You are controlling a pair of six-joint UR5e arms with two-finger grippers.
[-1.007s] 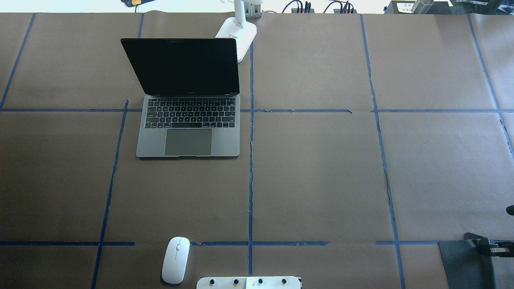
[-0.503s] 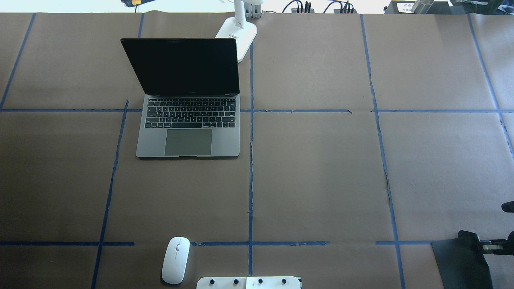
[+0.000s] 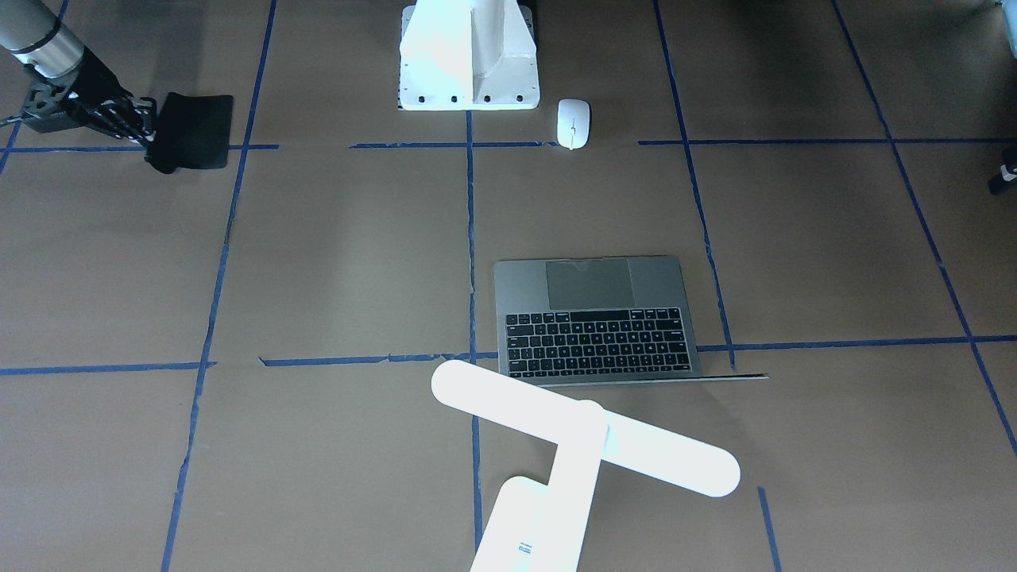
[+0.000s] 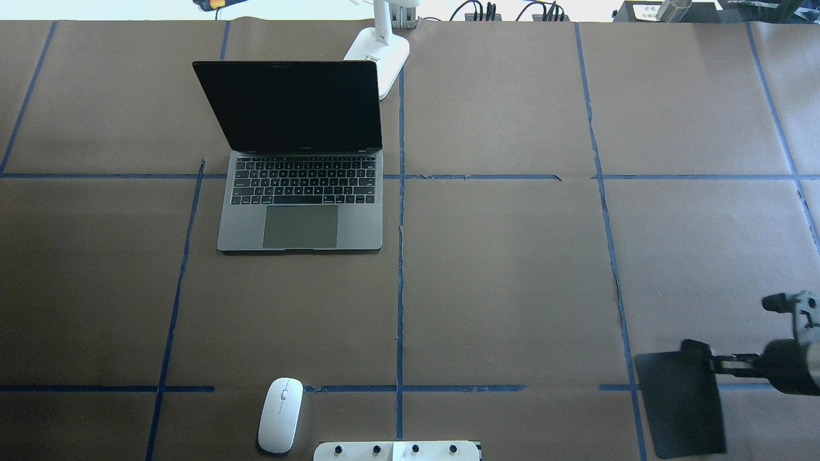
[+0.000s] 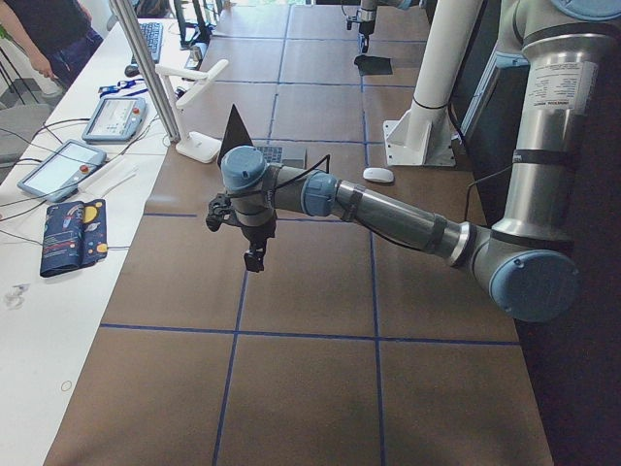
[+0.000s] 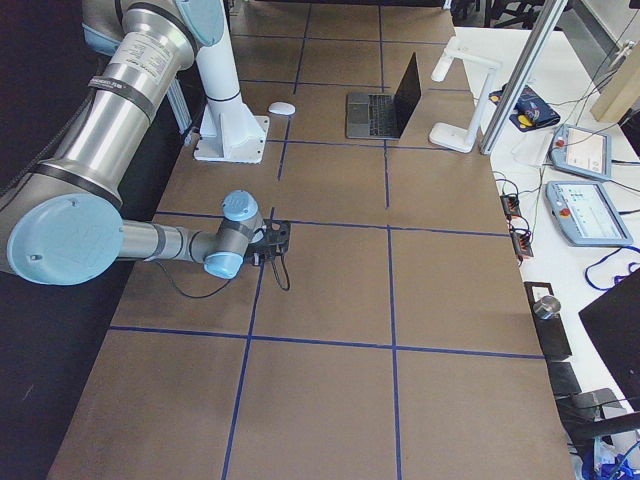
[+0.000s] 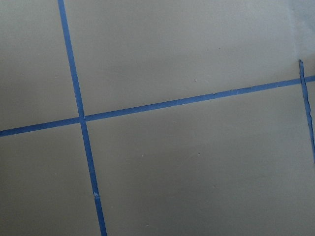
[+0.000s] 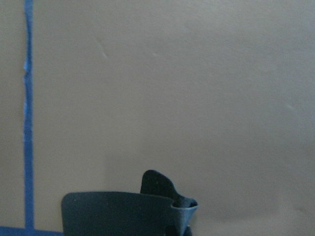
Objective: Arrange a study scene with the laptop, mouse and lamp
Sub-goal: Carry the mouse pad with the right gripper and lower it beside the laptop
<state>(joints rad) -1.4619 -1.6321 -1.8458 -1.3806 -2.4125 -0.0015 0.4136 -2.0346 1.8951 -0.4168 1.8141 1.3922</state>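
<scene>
The laptop (image 4: 300, 205) stands open left of the table's middle, its screen dark; it also shows in the front view (image 3: 596, 318). The white mouse (image 4: 280, 415) lies near the front edge beside the pedestal. The white lamp (image 3: 584, 429) stands behind the laptop, and its base (image 4: 378, 51) shows in the overhead view. My right gripper (image 4: 712, 365) is shut on the edge of a black mat (image 4: 679, 403) and holds it low over the table at the right. My left gripper (image 5: 254, 258) hangs over bare table far left; I cannot tell whether it is open.
The white flared pedestal (image 3: 469, 56) with bolt holes stands at the robot's edge, right of the mouse. Blue tape lines cross the brown table cover. Tablets and cables lie on the side bench (image 6: 575, 190) beyond the far edge.
My right gripper has moved left into the table with the black mat, which now lies further from the right edge. Laptop, mouse and lamp have not moved.
</scene>
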